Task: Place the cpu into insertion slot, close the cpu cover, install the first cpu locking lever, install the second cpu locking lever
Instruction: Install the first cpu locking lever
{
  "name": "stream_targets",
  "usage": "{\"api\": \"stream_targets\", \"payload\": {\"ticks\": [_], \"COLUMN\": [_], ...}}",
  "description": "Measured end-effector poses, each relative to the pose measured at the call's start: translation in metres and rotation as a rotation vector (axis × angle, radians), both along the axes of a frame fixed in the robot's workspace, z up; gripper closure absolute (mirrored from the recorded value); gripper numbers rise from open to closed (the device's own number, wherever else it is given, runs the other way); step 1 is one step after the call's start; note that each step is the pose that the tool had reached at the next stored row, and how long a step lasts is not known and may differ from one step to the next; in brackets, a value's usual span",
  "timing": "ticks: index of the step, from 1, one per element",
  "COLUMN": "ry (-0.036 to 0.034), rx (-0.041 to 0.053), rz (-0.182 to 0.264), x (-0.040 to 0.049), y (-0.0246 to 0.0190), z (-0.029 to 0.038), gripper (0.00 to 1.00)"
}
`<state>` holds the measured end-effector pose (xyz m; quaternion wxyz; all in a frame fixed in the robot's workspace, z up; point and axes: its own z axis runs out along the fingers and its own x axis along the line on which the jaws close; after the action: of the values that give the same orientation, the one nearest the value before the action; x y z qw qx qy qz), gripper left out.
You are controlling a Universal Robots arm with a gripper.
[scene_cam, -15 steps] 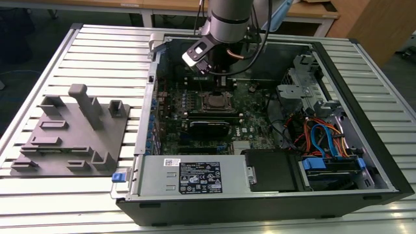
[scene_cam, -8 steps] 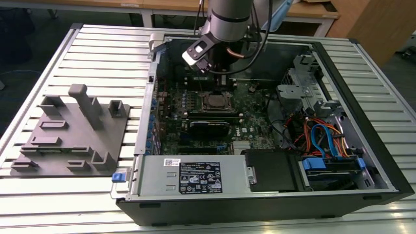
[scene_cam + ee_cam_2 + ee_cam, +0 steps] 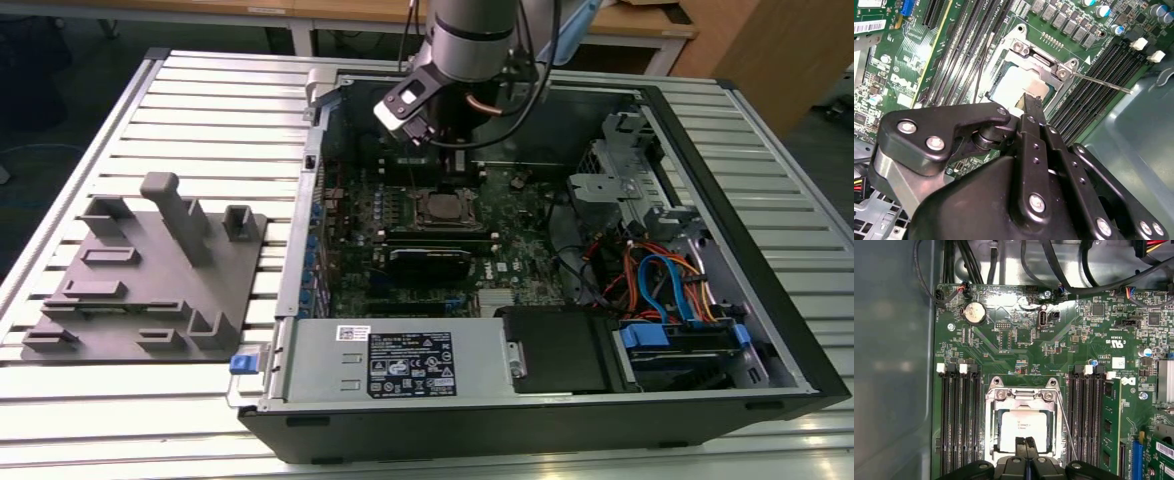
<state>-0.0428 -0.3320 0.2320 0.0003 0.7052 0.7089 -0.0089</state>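
First wrist view: tool (image 3: 1027, 441) pressed together over the cpu (image 3: 1024, 421), memory slots (image 3: 959, 425) flanking both sides.

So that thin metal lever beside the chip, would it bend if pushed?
The lever is a long thin rod, so it probably flexes springily. Its bare metal looks smooth, so a push might slip off. One end seems anchored by the cpu cover, so it likely swings rather than lifts.

Power supply sticker (image 3: 411, 364): you see a black panel of white print and symbols, none legible.
Cpu (image 3: 1024, 426): faint print lines on its metal top, unreadable.
Board lettering (image 3: 1117, 343): white marks on green; you can make out the DELL logo.
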Motion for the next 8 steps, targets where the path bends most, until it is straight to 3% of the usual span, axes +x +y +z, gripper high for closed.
{"api": "stream_targets", "payload": {"ticks": [8], "ry": [0.0000], "rx": [0.0000], "rz": [0.000], "x": [0.0000], "y": [0.0000], "z": [0.0051], "gripper": [0.90]}}
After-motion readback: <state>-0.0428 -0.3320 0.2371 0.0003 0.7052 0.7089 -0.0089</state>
